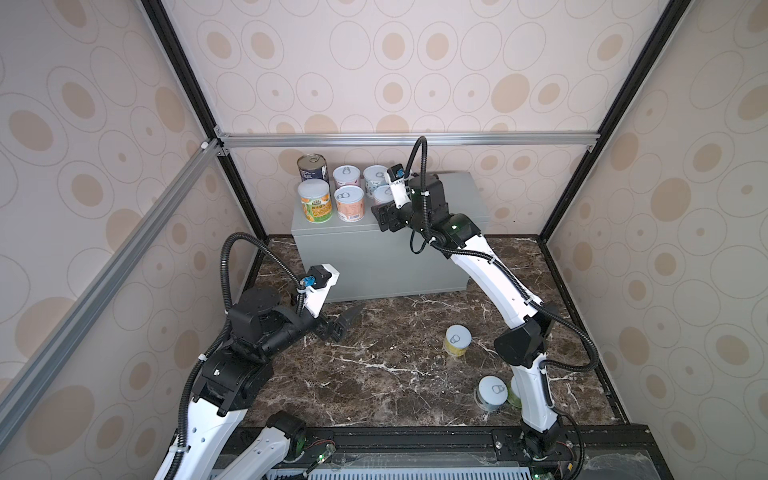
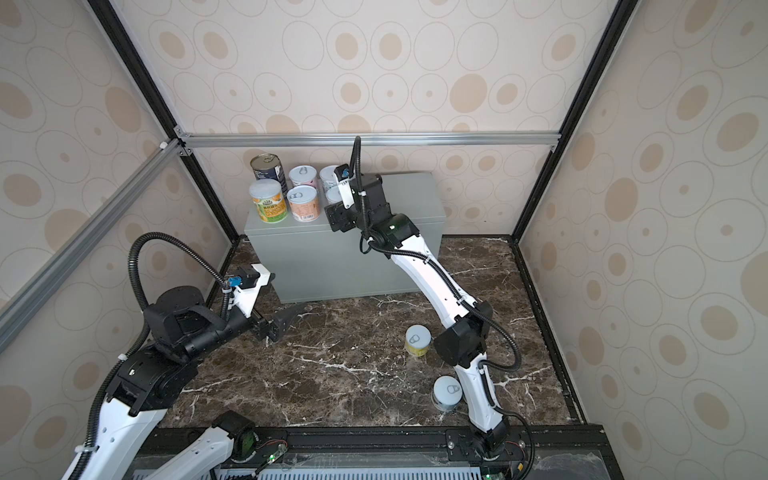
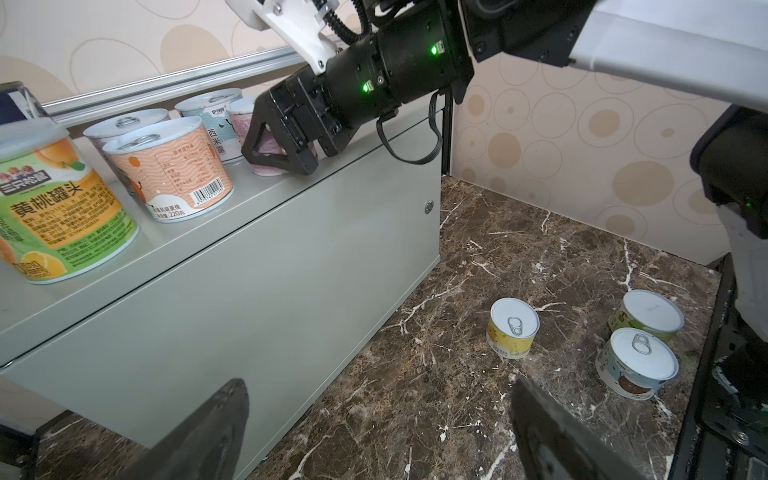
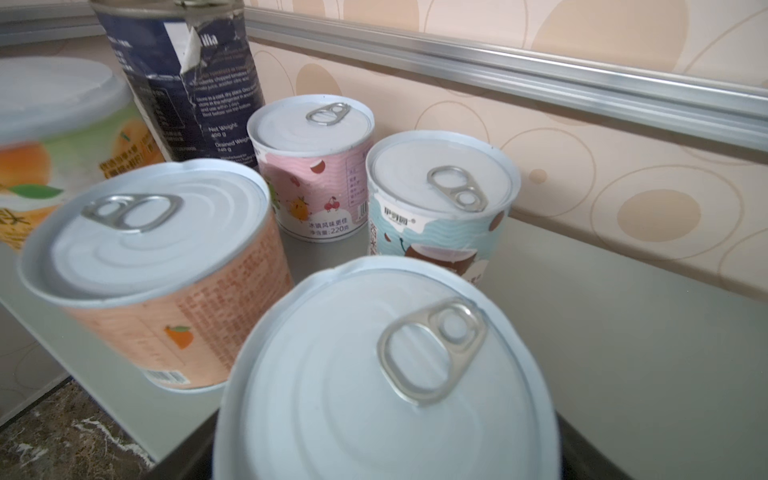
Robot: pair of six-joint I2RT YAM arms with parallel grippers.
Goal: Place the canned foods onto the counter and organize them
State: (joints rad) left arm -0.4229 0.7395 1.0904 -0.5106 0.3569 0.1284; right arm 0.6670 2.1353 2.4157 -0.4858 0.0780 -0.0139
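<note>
Here: left jaws wide apart, empty; right jaws straddle pink can [image 4: 332, 374] on counter [image 3: 291, 257], grip unclear.

Robot lab booth: aluminium frame [image 1: 407, 139], wallpapered panels [image 1: 415, 62], marble tabletop [image 1: 395, 374].

The left arm [image 1: 232, 419] and right arm [image 1: 490, 274] have glossy white link shells dotted with small dark screw holes [image 2: 109, 441]. The links are joined by blocky black joint housings [image 1: 519, 343]. A black corrugated cable [image 1: 245, 243] runs along each arm, bound on with white zip ties [image 1: 424, 194]. Each wrist carries a white camera mount [image 1: 322, 291] with a blue plug [image 1: 308, 282]. Green lights [image 3: 365, 87] glow on the right wrist. The left hand [image 1: 340, 324] and right hand [image 1: 384, 218] are black, with triangular open-framed fingers [image 3: 286, 163].
</note>
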